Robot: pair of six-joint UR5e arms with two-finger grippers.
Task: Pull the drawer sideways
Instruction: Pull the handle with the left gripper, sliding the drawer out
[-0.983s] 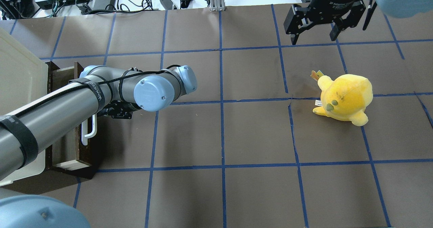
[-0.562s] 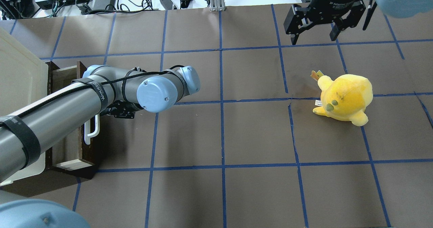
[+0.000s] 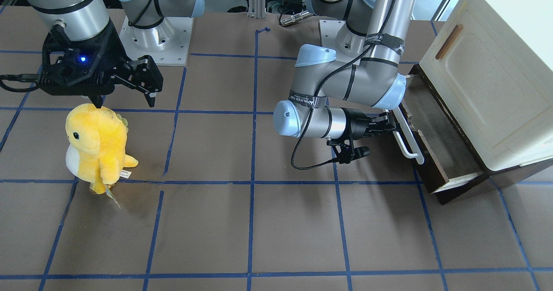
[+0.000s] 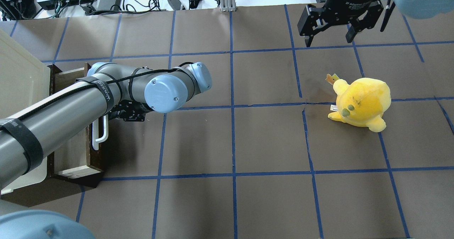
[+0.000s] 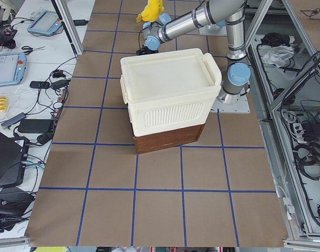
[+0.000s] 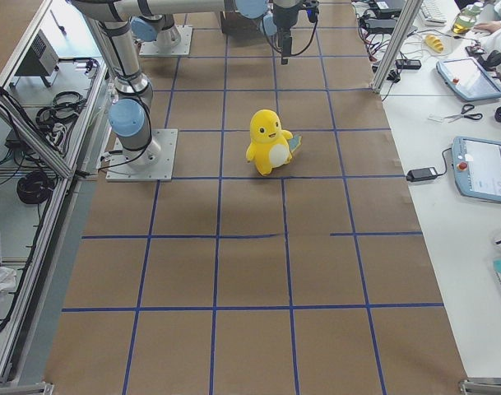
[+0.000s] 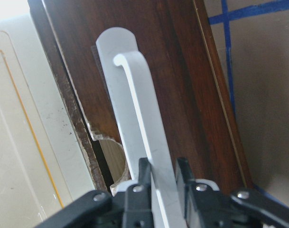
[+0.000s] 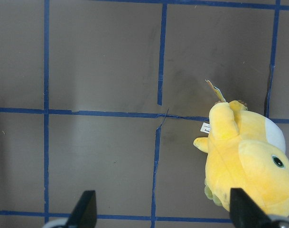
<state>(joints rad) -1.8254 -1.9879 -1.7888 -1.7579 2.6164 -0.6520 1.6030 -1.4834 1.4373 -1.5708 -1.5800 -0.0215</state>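
Observation:
The drawer has a dark brown front and a long white bar handle. It stands partly out from under the cream-white cabinet. My left gripper is shut on the handle; the left wrist view shows its fingers pinching the white bar against the brown front. In the overhead view the handle shows beside my left forearm, which hides most of the gripper. My right gripper is open and empty, hovering at the table's far right.
A yellow plush toy stands on the brown mat below my right gripper, also in the front view and right wrist view. The cabinet door has a small brown handle. Blue tape lines grid the mat.
My left gripper has moved right in the overhead view with the handle in it, and the drawer has slid further out of the cabinet. The right arm and plush have not moved.

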